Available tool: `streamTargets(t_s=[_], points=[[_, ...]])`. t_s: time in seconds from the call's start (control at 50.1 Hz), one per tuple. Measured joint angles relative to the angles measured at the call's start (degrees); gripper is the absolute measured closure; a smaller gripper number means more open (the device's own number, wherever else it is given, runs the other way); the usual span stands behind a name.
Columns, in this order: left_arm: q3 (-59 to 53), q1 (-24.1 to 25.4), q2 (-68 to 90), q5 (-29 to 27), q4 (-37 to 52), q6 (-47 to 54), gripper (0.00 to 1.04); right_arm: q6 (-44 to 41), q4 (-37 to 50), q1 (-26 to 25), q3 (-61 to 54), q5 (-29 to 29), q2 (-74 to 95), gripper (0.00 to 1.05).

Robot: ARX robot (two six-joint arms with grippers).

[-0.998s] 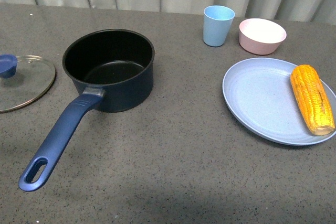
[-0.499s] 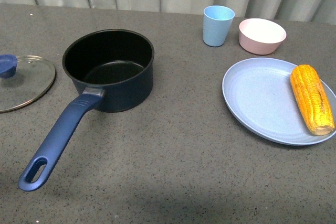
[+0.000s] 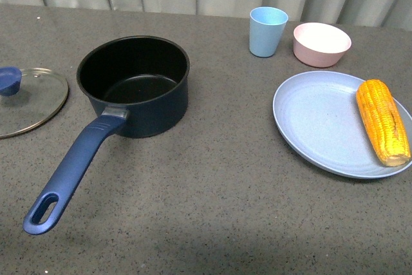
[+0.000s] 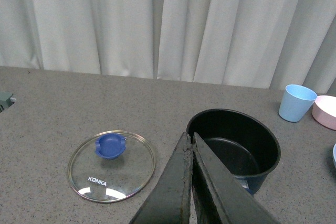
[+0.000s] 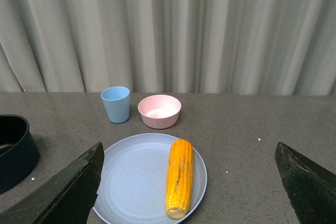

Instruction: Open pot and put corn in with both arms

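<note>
While round pot (image 3: pixel 158 109) gapes, knobbly corn (image 3: pixel 383 121) (tapered) lies.

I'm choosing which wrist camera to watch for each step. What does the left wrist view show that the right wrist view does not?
Only the left wrist view: the glass lid lying beside the pot, and the left gripper, jaws shut. Only the right wrist view: the corn and nearly all of its blue plate, and the right gripper, jaws wide open. Both: the pot (cut off in the right one), the light blue cup and the pink bowl.
</note>
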Motion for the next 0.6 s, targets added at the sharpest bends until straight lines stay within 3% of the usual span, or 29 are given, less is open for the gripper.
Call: streamTargets(t_s=[0.599], points=[[0.0,0.0,-13.7,0.0,-13.4,0.0,1.01,0.0,0.0,0.0,0.0,0.0,0.0,0.09]])
